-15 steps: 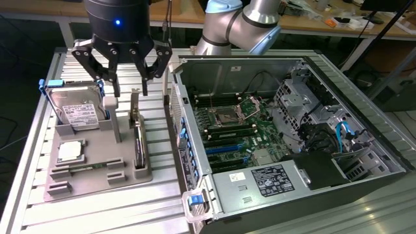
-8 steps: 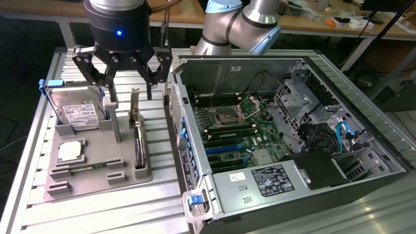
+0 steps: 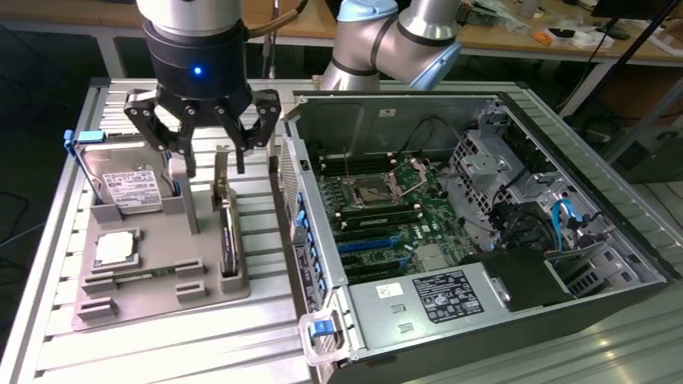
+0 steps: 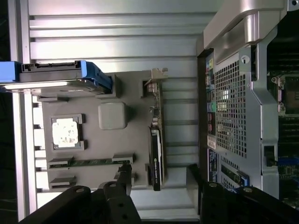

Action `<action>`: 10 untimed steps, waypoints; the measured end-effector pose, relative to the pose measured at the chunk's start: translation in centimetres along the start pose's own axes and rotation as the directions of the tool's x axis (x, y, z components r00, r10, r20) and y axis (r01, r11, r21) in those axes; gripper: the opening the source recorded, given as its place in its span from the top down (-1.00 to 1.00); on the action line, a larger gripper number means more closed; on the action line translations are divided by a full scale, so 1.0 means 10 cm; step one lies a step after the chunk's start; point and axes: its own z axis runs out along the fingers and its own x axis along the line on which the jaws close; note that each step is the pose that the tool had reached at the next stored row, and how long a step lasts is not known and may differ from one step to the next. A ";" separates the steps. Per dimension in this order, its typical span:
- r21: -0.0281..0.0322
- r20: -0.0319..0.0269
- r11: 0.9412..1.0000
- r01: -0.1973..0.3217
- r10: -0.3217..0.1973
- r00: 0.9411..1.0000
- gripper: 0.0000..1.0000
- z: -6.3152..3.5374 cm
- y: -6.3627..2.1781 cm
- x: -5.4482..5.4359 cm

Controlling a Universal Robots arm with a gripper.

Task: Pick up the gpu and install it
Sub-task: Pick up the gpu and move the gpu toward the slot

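The gpu [image 3: 225,220] is a thin dark card with a silvery end bracket. It stands on edge in a slot of the grey holder tray [image 3: 160,280] on the exterior view's left. My gripper [image 3: 217,166] hangs above the card, open, with one finger on each side and nothing held. In the wrist view the gpu [image 4: 157,140] lies between my two dark fingers [image 4: 124,175], and the gripper [image 4: 159,171] straddles its lower end without touching it.
In the same tray, a boxy hard drive [image 3: 123,186] with a blue frame stands beside the gpu, with a square silver chip [image 3: 115,250] and a memory stick [image 4: 88,162] below it. The open computer case [image 3: 469,232] with its motherboard [image 3: 389,204] lies to the exterior view's right.
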 end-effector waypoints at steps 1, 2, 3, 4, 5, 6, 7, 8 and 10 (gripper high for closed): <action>0.000 -0.001 1.000 0.000 0.000 1.000 -0.16 0.019 -0.001 0.00; 0.000 -0.002 1.000 0.000 0.000 1.000 -0.04 0.039 -0.002 0.00; 0.000 -0.002 1.000 0.000 0.000 1.000 -0.04 0.057 -0.002 0.00; 0.000 -0.003 1.000 0.000 0.000 1.000 0.10 0.075 -0.003 0.00; 0.000 -0.004 1.000 0.000 0.000 1.000 0.10 0.092 -0.004 0.00; 0.000 -0.005 1.000 0.000 0.000 1.000 0.10 0.110 -0.004 0.00; 0.000 -0.005 1.000 0.000 0.000 1.000 0.10 0.127 -0.005 0.00; 0.000 -0.006 1.000 0.000 0.000 1.000 0.10 0.148 -0.006 0.00; 0.000 -0.009 1.000 0.000 0.000 1.000 0.10 0.187 -0.007 0.00</action>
